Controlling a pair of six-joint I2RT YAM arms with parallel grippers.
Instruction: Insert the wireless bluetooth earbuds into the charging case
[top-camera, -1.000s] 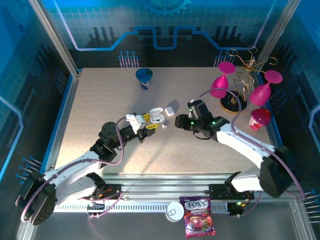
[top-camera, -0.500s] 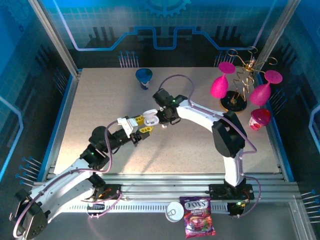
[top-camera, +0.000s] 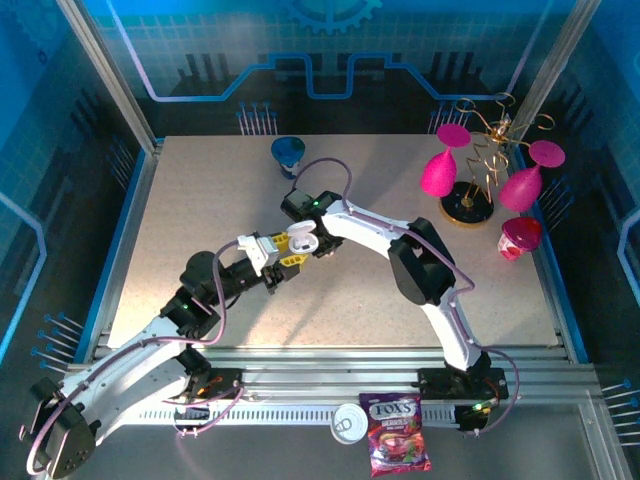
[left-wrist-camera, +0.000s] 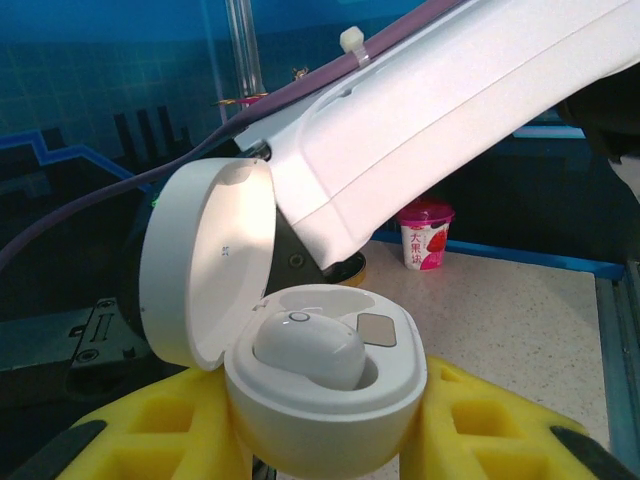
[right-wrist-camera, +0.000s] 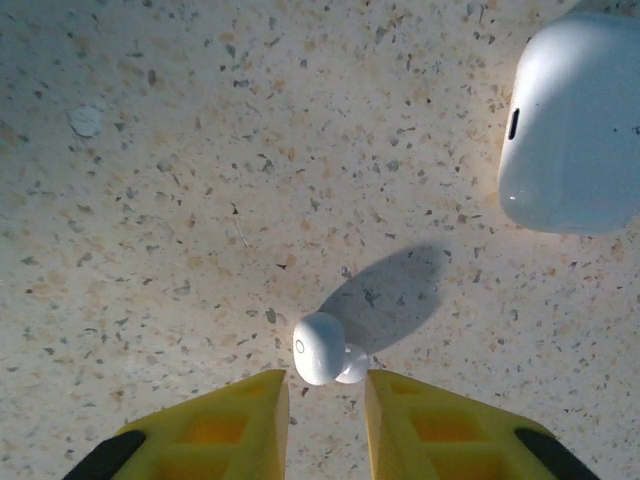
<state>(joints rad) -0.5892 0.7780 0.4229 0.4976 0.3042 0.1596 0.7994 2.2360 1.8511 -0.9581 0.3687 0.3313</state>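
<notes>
Loose earbud (right-wrist-camera: 320, 348) at the tips of your right tool (right-wrist-camera: 326, 385).
It lies on the worktop (right-wrist-camera: 200, 150) between the close-set jaws, grip unclear; your left tool (left-wrist-camera: 325, 445) clamps the open charging case (left-wrist-camera: 320, 400).

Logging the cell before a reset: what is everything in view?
charging case: one, white, open, between left fingers
second case: one, white, closed, on table
earbuds: two, white; one seated in open case, loose one on table
cup: one, blue, far table edge
goblets: two, magenta, on gold stand, far right
yogurt cup: one, pink, right edge
sweets bag: one, purple, off table, near side
lid: one, white, beside bag
left fingers: two, yellow, gripping open case
right fingers: two, yellow, flanking loose earbud
</notes>
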